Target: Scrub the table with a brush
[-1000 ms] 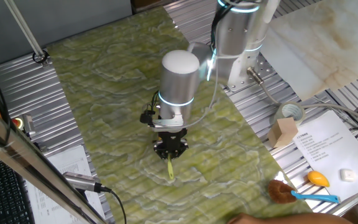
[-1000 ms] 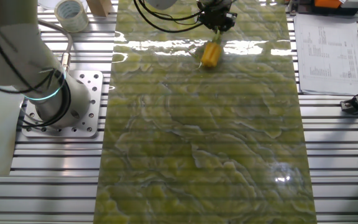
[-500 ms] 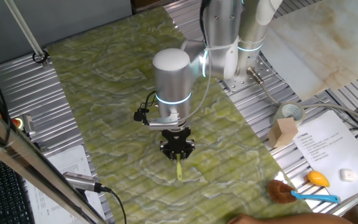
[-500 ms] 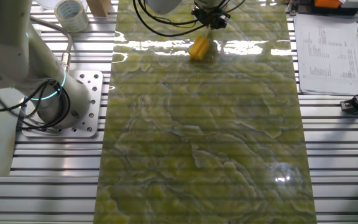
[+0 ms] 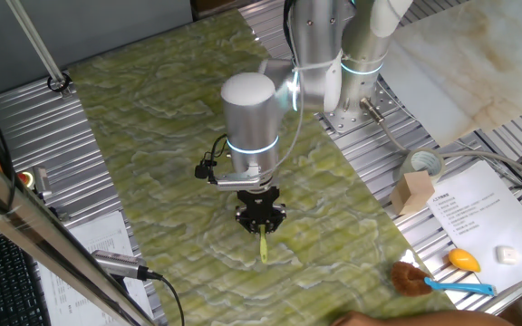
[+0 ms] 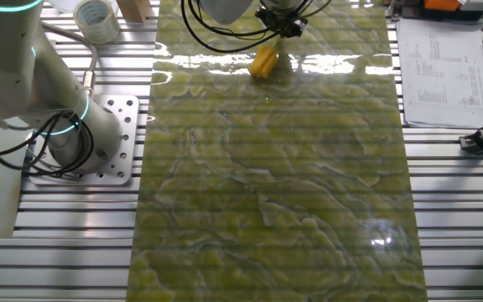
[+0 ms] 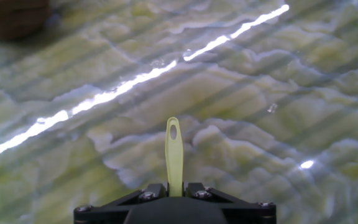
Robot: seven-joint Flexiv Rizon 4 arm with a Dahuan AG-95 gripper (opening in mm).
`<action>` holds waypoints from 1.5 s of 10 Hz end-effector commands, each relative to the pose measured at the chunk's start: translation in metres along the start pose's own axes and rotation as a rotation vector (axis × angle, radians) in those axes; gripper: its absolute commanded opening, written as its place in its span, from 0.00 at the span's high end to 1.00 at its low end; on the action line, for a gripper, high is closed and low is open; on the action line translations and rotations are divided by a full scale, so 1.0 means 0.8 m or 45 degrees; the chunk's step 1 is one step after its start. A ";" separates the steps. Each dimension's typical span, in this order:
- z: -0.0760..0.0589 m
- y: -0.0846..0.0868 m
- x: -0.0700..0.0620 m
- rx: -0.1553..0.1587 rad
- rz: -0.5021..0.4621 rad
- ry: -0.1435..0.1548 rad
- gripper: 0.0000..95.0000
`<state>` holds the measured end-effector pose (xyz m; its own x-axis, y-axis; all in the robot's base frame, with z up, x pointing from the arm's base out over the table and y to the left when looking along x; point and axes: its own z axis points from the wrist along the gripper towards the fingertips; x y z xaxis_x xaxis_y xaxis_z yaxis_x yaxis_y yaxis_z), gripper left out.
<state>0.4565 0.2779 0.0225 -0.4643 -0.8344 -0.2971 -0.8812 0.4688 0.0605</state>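
The table point(image 5: 152, 100) is a yellow-green marbled surface; it also shows in the other fixed view point(image 6: 275, 193) and fills the hand view point(image 7: 278, 93). My gripper point(image 5: 261, 220) points down over the table's near part and is shut on the brush. The brush's thin yellow-green handle point(image 5: 263, 246) sticks out from the jaws above the table. In the other fixed view the gripper point(image 6: 280, 23) is at the far edge, with the brush's yellow head point(image 6: 264, 63) below it on the surface. In the hand view the handle point(image 7: 174, 152) sticks out between the fingers point(image 7: 155, 190).
The arm's base point(image 6: 99, 138) stands on ribbed metal beside the table. A tape roll point(image 5: 421, 164), a wooden block point(image 5: 415, 192), a printed sheet point(image 5: 478, 213), a brown-bristled brush with a blue handle point(image 5: 429, 281) and an orange object point(image 5: 464, 260) lie to the right.
The gripper has slid the brush a short way across the table, rightward in one fixed view and leftward in the other. Most of the shift came before half a second ago.
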 end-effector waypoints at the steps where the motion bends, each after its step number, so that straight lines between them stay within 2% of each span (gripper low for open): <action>1: 0.003 -0.027 -0.002 0.123 0.008 -0.008 1.00; 7: -0.001 -0.026 -0.004 0.110 0.043 0.004 1.00; 9: -0.015 -0.023 -0.011 0.099 0.065 0.050 1.00; 10: -0.018 -0.023 -0.013 0.094 0.074 0.060 1.00; 15: -0.025 -0.021 -0.018 0.083 0.132 0.128 1.00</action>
<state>0.4797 0.2672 0.0457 -0.5633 -0.8045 -0.1883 -0.8172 0.5761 -0.0165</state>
